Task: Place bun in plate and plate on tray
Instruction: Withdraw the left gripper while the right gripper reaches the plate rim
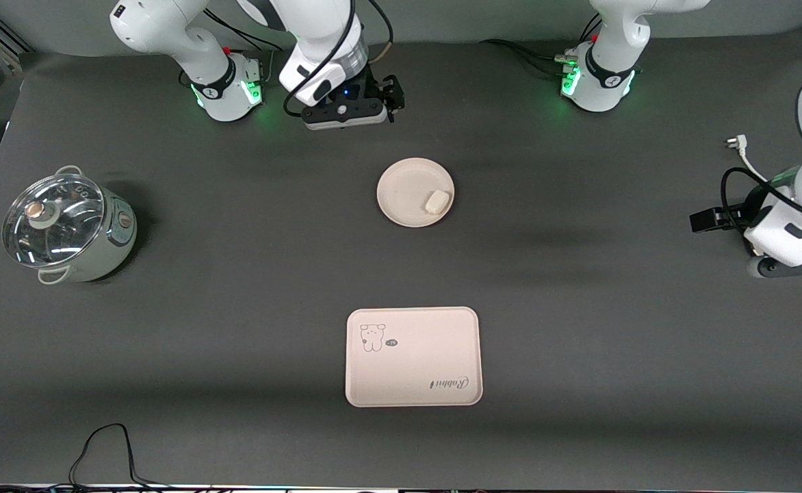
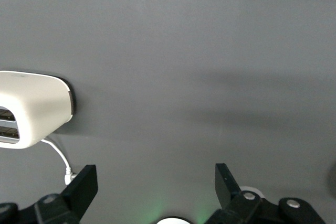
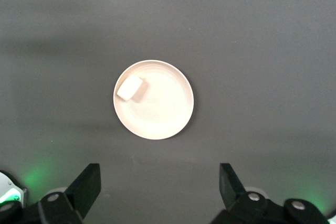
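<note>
The round cream-white plate (image 1: 408, 188) lies on the dark table in the middle. The small off-white bun (image 1: 436, 200) rests in it, by the rim toward the left arm's end. The rectangular tray (image 1: 412, 370) with the bear drawing lies nearer to the front camera than the plate and holds nothing. My right gripper (image 1: 393, 96) hangs open and empty over bare table beside its base; its wrist view (image 3: 157, 187) shows the plate (image 3: 160, 108) and the bun (image 3: 129, 87) apart from the jaws. My left gripper (image 1: 705, 220) is open and empty over the left arm's end of the table, also seen in its wrist view (image 2: 156, 184).
A pale green pot with a glass lid (image 1: 66, 226) stands at the right arm's end. A white toaster (image 2: 31, 108) with its cable (image 2: 60, 156) shows in the left wrist view. A white plug (image 1: 736, 144) lies near the left arm. A black cable (image 1: 107, 445) loops at the front edge.
</note>
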Robot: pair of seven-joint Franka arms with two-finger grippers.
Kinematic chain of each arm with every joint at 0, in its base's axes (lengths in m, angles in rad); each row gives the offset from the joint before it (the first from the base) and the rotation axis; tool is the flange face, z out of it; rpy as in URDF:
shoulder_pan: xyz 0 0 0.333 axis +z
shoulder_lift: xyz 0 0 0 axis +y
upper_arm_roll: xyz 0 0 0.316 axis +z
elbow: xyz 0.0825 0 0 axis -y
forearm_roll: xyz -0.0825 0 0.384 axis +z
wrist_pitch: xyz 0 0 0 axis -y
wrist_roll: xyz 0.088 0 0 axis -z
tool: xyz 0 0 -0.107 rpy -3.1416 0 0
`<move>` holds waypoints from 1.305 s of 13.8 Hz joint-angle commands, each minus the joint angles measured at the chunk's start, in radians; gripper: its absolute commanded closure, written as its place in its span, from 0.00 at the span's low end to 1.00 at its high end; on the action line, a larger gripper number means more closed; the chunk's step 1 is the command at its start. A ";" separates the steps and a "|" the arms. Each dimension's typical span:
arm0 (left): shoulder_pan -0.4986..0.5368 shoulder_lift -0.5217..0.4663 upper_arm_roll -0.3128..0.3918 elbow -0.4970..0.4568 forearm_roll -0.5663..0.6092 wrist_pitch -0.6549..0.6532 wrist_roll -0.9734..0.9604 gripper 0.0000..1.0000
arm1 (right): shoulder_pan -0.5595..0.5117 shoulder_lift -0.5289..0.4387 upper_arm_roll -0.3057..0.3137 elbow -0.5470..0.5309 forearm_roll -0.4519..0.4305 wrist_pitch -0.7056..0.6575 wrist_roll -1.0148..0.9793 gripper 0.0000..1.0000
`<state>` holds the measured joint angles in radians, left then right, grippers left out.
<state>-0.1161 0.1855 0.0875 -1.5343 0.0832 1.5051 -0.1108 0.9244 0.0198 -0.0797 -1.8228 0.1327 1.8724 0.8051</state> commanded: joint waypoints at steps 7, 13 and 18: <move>-0.050 -0.102 0.081 -0.151 -0.073 0.102 0.051 0.00 | 0.010 -0.066 0.005 -0.502 -0.044 0.569 -0.009 0.00; -0.045 -0.097 0.080 -0.158 -0.065 0.147 0.059 0.00 | 0.014 0.136 0.006 -0.598 -0.042 0.930 0.003 0.00; -0.036 -0.081 0.080 -0.136 -0.066 0.130 0.062 0.00 | 0.034 0.297 0.008 -0.596 -0.030 1.120 0.020 0.00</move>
<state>-0.1437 0.1087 0.1573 -1.6731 0.0134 1.6383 -0.0687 0.9482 0.2674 -0.0705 -2.4341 0.1006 2.9382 0.8037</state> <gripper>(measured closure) 0.000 0.000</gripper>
